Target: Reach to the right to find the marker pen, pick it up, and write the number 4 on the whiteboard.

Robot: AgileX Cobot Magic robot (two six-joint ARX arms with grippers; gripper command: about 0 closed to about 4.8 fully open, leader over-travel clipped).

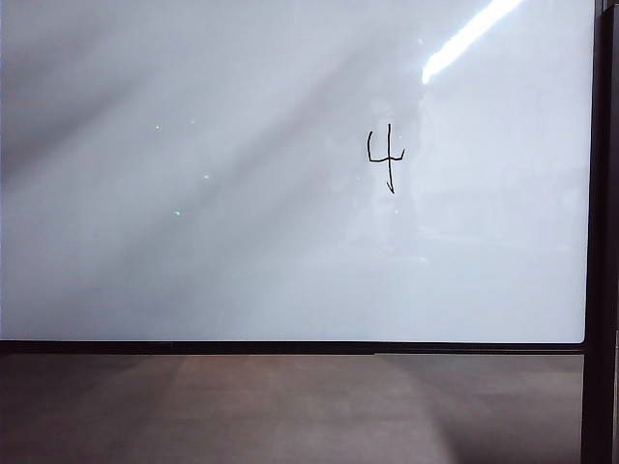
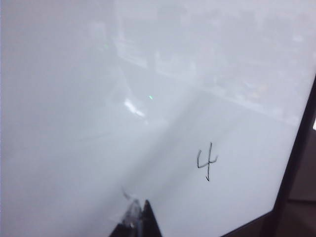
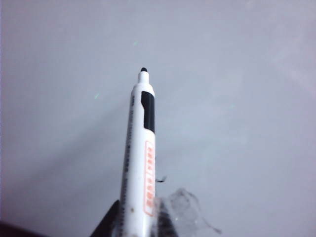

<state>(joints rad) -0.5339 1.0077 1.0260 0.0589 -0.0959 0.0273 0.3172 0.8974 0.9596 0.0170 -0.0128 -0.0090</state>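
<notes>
Whiteboard (image 1: 193, 242) has loads of open room left of the number 4 (image 1: 386, 157), black frame at right. I see right gripper (image 3: 140, 222) clamped on the marker pen (image 3: 139, 163); left gripper (image 2: 139, 217) tips look pressed together.

Your right hand (image 3: 140, 224) is clamped on the marker pen (image 3: 139, 158). Your left hand (image 2: 138, 222) shows only its fingertips, pressed together.

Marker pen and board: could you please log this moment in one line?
number 4 drawn on whiteboard | right end effector holds marker pen | left end effector empty

Perhaps office: large whiteboard (image 1: 242, 251)
</notes>
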